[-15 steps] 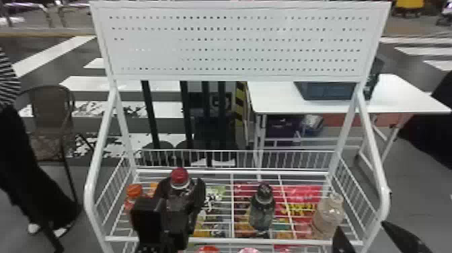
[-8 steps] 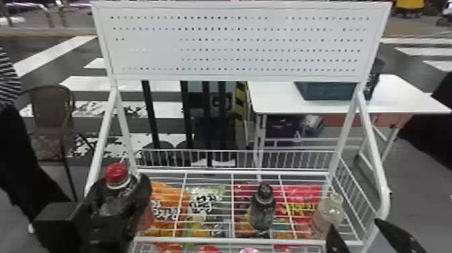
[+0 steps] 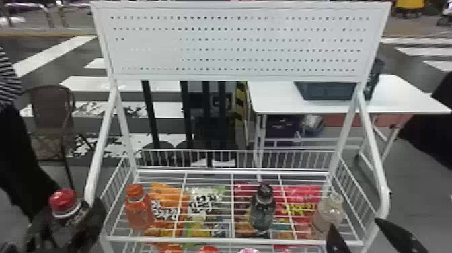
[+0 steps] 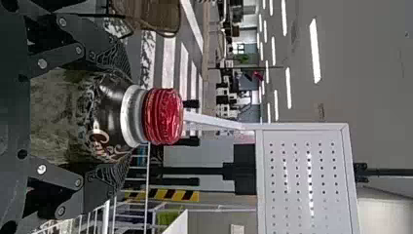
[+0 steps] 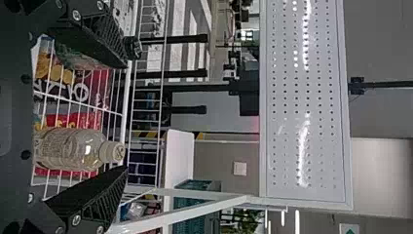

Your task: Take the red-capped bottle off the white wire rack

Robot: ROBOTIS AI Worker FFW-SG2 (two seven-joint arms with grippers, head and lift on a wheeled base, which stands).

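Observation:
At the lower left of the head view, my left gripper (image 3: 67,223) holds the red-capped bottle (image 3: 64,203) upright, outside the left side of the white wire rack (image 3: 215,240). In the left wrist view, my left gripper (image 4: 122,117) is shut around the body of the dark bottle (image 4: 109,114), and its red cap sticks out past the fingers. My right gripper (image 3: 363,228) stands open at the rack's front right corner; in the right wrist view a clear, pale-capped bottle (image 5: 73,150) is seen between the fingers of the right gripper (image 5: 124,117), untouched as far as can be told.
On the rack's top shelf stand an orange bottle (image 3: 139,212) at the left, a dark-capped bottle (image 3: 262,210) right of centre and the pale bottle (image 3: 328,213) at the right. Colourful bags (image 3: 201,205) lie under the wires. A white table (image 3: 336,106) stands behind.
My left gripper has carried the red-capped bottle leftward and toward the robot, from over the shelf to outside the rack's left side, uncovering the orange bottle. The right gripper has barely moved.

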